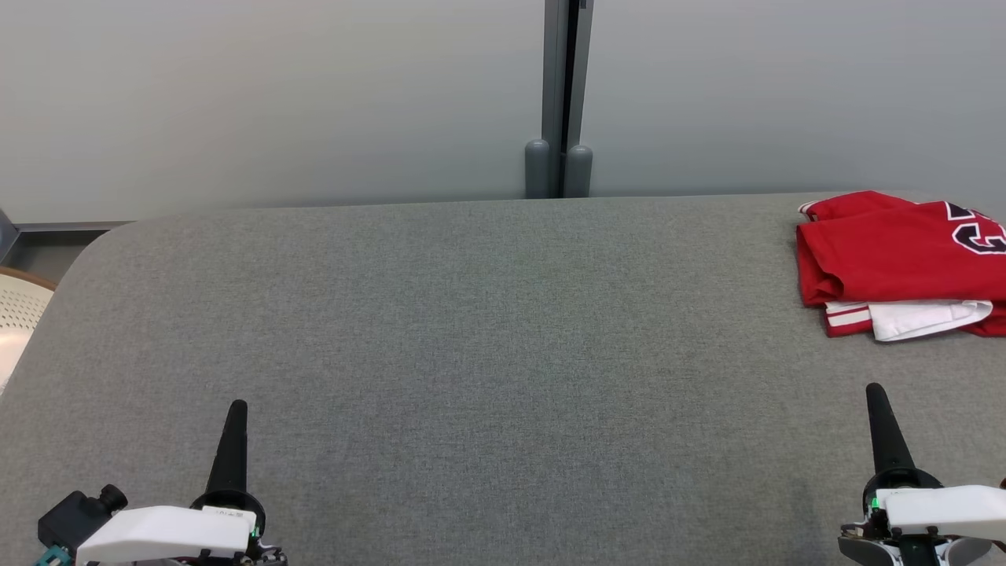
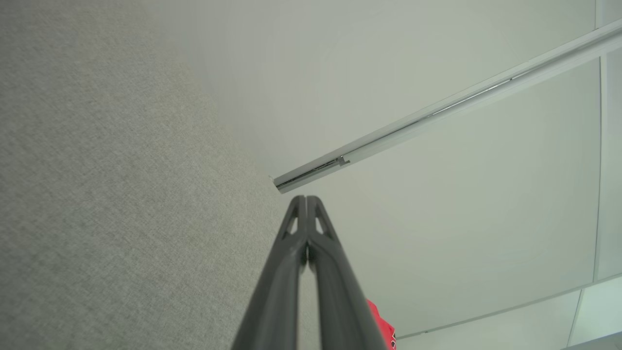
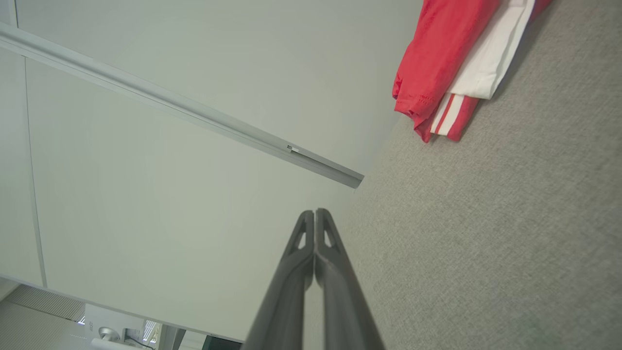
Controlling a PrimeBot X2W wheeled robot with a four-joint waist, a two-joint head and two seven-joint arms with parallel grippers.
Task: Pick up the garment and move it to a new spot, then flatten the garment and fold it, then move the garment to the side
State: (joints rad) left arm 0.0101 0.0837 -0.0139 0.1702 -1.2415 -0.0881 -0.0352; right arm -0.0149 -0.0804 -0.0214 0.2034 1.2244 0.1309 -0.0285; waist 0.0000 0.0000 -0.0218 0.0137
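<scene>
Sam: What's in the head view?
Kim: A big grey surface (image 1: 503, 330) with a pale wall (image 1: 275, 94) behind it. A grey post (image 1: 559, 102) stands at the back edge, in the middle. The garment (image 1: 896, 251) is red with some white. It lies in a folded pile on the surface, far to the right of the post, and runs off the picture's side.
Sam: And the grippers?
Kim: The left gripper (image 1: 236, 406) is low down, left of the post and well apart from it. The right gripper (image 1: 874, 389) is low down, far right of the post, near the garment but not touching it. Both pairs of jaws are pressed together and hold nothing.
Sam: Now the left wrist view?
Kim: The left gripper (image 2: 306, 198) has its jaws closed tight, tips touching, empty. The tips sit just beside the spot where the post (image 2: 437, 114) meets the surface. A bit of the red garment (image 2: 381, 325) peeks out low down.
Sam: And the right wrist view?
Kim: The right gripper (image 3: 315, 211) has its jaws tight together too, empty. Its tips are near the foot of the post (image 3: 194, 116). The garment (image 3: 437, 63) lies on the surface, off to one side of the post. I see a red fold, a white layer and stripes.
</scene>
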